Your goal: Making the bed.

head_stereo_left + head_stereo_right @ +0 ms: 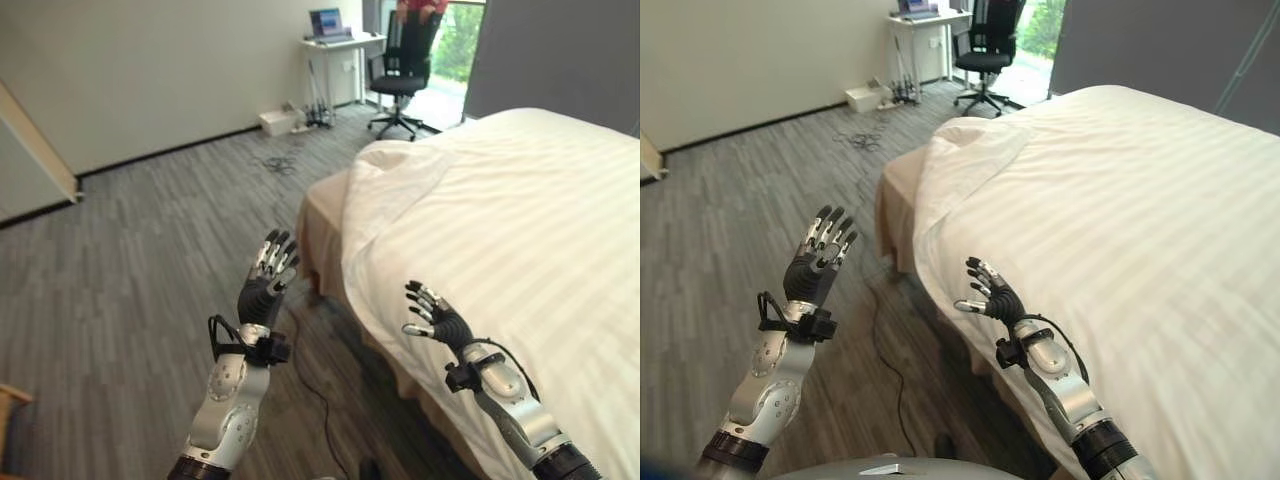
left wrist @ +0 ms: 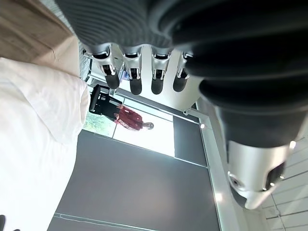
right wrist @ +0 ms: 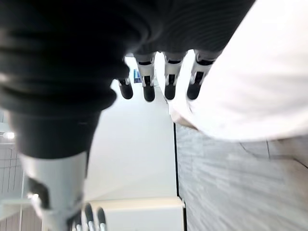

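Left eye view, items listed by size, each placed against the bed.

1. Bed (image 1: 560, 200): fills the robot's right side of the room. A beige base shows at the near corner (image 1: 320, 235).
2. White duvet (image 1: 500, 240): striped, spread over the bed and hanging down the near side. At the near corner it is bunched and folded back (image 1: 395, 175), leaving the beige base bare beneath. This is the task's thing.
3. Floor (image 1: 150, 250): grey plank-patterned carpet on the robot's left of the bed.
4. Desk (image 1: 340, 45): against the far wall, well beyond the bed's near corner, with a laptop (image 1: 326, 22) on it.
5. Office chair (image 1: 403, 85): black, beside the desk, a person in red partly visible behind it.
6. Right hand (image 1: 432, 318): raised over the duvet's hanging side, fingers spread and relaxed, holding nothing. It looks well clear of the cloth.
7. Left hand (image 1: 268, 275): raised over the floor just off the bed's near corner, fingers straight, empty, apart from the duvet.

Step, as judged: approach, before any grasp. The duvet is not yet straightened. The next move calls for reaching to the rumpled corner or side edge, closing on the cloth, and drawing it flat.
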You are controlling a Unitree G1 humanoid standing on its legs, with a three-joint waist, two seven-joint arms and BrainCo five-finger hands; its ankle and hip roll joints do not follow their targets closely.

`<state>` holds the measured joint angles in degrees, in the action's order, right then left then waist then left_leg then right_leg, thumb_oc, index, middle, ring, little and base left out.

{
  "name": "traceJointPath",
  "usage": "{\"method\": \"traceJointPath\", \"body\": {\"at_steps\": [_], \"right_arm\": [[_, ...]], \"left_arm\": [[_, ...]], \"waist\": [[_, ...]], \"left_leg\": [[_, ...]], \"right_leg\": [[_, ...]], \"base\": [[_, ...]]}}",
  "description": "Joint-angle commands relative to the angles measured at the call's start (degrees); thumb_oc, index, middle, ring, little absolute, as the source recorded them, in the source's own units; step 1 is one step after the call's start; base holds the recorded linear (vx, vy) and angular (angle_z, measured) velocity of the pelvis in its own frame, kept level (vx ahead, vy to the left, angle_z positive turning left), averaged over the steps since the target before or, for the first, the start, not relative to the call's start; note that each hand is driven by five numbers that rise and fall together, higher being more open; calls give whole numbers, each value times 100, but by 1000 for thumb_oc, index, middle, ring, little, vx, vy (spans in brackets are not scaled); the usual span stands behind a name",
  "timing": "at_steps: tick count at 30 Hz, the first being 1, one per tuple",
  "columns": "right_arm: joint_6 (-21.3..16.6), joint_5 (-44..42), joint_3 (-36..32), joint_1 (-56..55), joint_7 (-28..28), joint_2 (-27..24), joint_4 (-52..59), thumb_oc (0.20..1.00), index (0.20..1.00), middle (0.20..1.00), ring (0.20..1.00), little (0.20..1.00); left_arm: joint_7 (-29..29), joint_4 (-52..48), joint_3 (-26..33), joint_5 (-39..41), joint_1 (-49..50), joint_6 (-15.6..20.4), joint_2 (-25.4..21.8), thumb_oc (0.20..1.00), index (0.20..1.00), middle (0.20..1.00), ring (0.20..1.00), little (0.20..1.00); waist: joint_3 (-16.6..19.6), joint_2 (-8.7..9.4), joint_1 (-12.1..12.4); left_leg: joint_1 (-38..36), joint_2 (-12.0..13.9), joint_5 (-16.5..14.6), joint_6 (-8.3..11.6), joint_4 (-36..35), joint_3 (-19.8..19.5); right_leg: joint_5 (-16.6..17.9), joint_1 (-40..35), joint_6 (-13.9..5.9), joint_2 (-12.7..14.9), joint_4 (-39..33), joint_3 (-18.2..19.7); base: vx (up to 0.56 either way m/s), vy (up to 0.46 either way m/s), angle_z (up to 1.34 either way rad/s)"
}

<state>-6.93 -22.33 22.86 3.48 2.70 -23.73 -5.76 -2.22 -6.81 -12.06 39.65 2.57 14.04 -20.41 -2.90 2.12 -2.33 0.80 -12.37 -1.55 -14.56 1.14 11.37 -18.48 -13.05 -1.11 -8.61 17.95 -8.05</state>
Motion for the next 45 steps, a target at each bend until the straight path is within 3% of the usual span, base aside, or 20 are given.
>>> {"method": "traceJointPath", "body": {"at_steps": [1, 2, 3, 5, 7, 8, 9, 10, 13, 14, 18, 27, 38, 39, 42, 45], "right_arm": [[-347, 246, 70, 818, 14, 180, 235, 1000, 1000, 1000, 1000, 1000], [-357, 303, 71, 836, -7, 206, 250, 1000, 1000, 1000, 1000, 1000], [-357, 347, 61, 839, -41, 237, 245, 1000, 1000, 1000, 1000, 1000], [-363, 299, -4, 777, -69, 276, 261, 1000, 1000, 1000, 1000, 1000], [-368, 243, -37, 765, -81, 281, 270, 1000, 1000, 1000, 1000, 1000], [-368, 264, -68, 738, -71, 261, 282, 1000, 1000, 1000, 1000, 1000], [-367, 264, -69, 736, -70, 259, 283, 1000, 1000, 1000, 1000, 1000], [-392, 300, -160, 661, -90, 206, 303, 1000, 1000, 1000, 1000, 1000], [-390, 271, -221, 612, -108, 188, 309, 1000, 1000, 1000, 1000, 1000], [-407, 195, -297, 470, -75, 148, 393, 1000, 1000, 1000, 1000, 1000], [-404, 196, -434, 223, -27, 40, 486, 1000, 1000, 1000, 1000, 1000], [-484, 191, -409, 312, -19, -66, 608, 1000, 1000, 1000, 1000, 1000], [-485, 116, -475, 290, 1, -61, 617, 1000, 1000, 1000, 1000, 1000], [-497, -29, -2164, -1056, -123, -37, 591, 1000, 1000, 1000, 1000, 1000], [-500, -228, -2194, -1045, -11, -137, 633, 1000, 1000, 1000, 1000, 1000], [-505, -196, -2196, -1080, -52, -201, 465, 1000, 1000, 1000, 1000, 1000]], "left_arm": [[-86, -32, 141, -172, -359, 311, -34, 1000, 1000, 1000, 1000, 1000], [-93, -28, 84, -127, -393, 289, -32, 1000, 1000, 1000, 1000, 1000], [-84, -1, 21, -128, -425, 265, -47, 1000, 1000, 1000, 1000, 1000], [-58, -1, -74, -197, -428, 221, -94, 1000, 1000, 1000, 1000, 1000], [2, -76, -87, -235, -464, 203, -187, 1000, 1000, 1000, 1000, 1000], [17, -76, -95, -271, -458, 193, -203, 1000, 1000, 1000, 1000, 1000], [16, -78, -96, -272, -457, 192, -202, 1000, 1000, 1000, 1000, 1000], [25, 13, -152, -393, -508, 172, -246, 1000, 1000, 1000, 1000, 1000], [41, 89, -201, -384, -534, 182, -228, 1000, 1000, 1000, 1000, 1000], [56, 202, -227, -362, -535, 163, -164, 1000, 1000, 1000, 1000, 1000], [106, 219, -175, -490, -369, 145, -142, 1000, 1000, 1000, 1000, 1000], [-73, 348, 339, -574, 115, 183, -272, 1000, 1000, 1000, 1000, 1000], [-77, 250, 368, -593, 7, 243, -215, 1000, 1000, 1000, 1000, 1000], [-16, 573, 858, -1033, 318, 90, -380, 1000, 1000, 1000, 1000, 1000], [-5, 556, 873, -808, 461, 98, -134, 1000, 1000, 1000, 1000, 1000], [24, 640, 790, -741, 407, 39, -121, 1000, 1000, 1000, 1000, 1000]], "waist": [[-12, -110, 272], [-102, -106, 226], [-184, -82, 192], [-254, -121, 141], [-298, -330, 189], [-317, -358, 184], [-321, -371, 165], [-340, -369, 174], [-341, -374, 171], [-266, -320, 166], [-64, -249, 139], [24, -141, -3], [112, -149, -157], [-420, -146, -298], [-227, -86, -153], [-271, -44, -145]], "left_leg": [[-266, 513, -94, 938, -157, -85], [-379, 499, -132, 878, -195, -127], [-493, 449, -158, 807, -227, -205], [-680, 419, -203, 739, -340, -377], [-797, 514, -171, 730, -435, -542], [-815, 524, -187, 735, -416, -622], [-819, 538, -191, 739, -411, -644], [-800, 552, -287, 781, -273, -769], [-819, 593, -344, 821, -211, -870], [-837, 561, -362, 897, -259, -886], [-814, 555, -396, 998, -261, -912], [-780, 650, -341, 1052, -507, -726], [-809, 692, -330, 1078, -614, -498], [-641, 1198, -204, 1064, -442, 214], [-706, 1216, -197, 1126, -510, 186], [-600, 1261, -242, 1241, -249, 83]], "right_leg": [[1673, 1128, -576, 990, 790, 41], [1955, 1335, -718, 1076, 1279, 76], [2028, 1539, -711, 1187, 1784, 120], [1875, 1888, -580, 1202, 2180, 272], [1452, 2223, -277, 1437, 1794, 104], [1397, 2257, -240, 1409, 1636, 117], [1407, 2228, -236, 1401, 1602, 89], [1372, 2305, -253, 1190, 1013, 281], [1503, 2128, -308, 996, 289, 375], [1463, 1884, -317, 813, -474, 395], [1565, 1224, -298, 709, -1457, 376], [1759, 1074, -220, 538, -1977, 876], [1906, 973, -242, 428, -2277, 1177], [1478, 1801, -348, 1154, -900, 162], [1492, 1355, -261, 1095, -1498, 80], [1471, 1149, -187, 1072, -1664, -27]], "base": [[430, 216, -26], [145, 101, -5], [251, 145, 9], [238, 127, 39], [219, 132, 83], [134, 70, 79], [136, -18, 68], [102, -25, 83], [152, -45, 74], [156, -57, 35], [183, -44, 24], [29, -61, -22], [-17, -38, -16], [47, -106, -4], [111, -145, 15], [57, -171, 8]]}}
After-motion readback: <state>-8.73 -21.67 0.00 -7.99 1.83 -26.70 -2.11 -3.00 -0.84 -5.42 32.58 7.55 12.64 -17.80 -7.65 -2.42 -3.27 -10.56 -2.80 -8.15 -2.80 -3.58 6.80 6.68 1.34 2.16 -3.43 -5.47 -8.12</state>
